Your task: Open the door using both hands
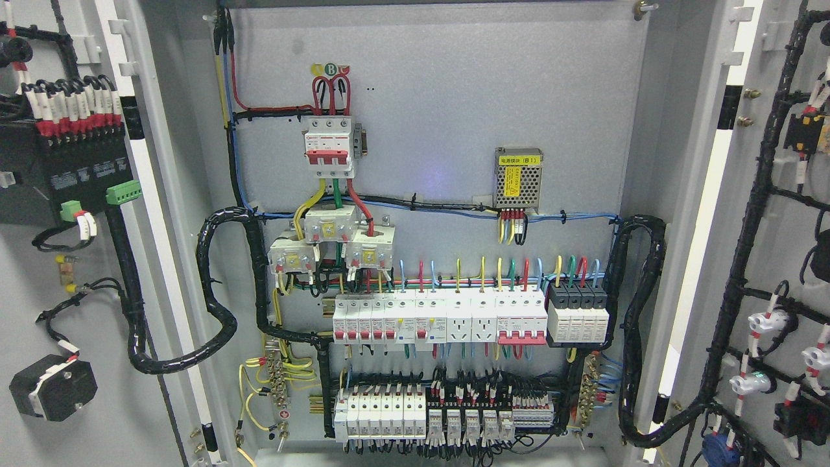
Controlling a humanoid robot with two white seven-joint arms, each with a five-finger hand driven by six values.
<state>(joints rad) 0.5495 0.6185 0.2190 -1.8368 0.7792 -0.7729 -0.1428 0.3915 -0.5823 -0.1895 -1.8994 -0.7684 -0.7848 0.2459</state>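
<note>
The grey electrical cabinet stands with both doors swung wide. The left door (39, 272) shows its inner face at the picture's left, with a black module and wired terminals on it. The right door (778, 214) shows its inner face at the right, carrying black cable looms and white lamp backs. Between them the back panel (441, 97) is fully exposed. Neither of my hands nor any arm appears in the head view.
On the panel sit a red-handled main breaker (329, 146), a small power supply (518, 178), a row of breakers (441, 318) and lower terminal rows (447, 415). Thick black cable bundles (217, 305) loop from the panel to each door.
</note>
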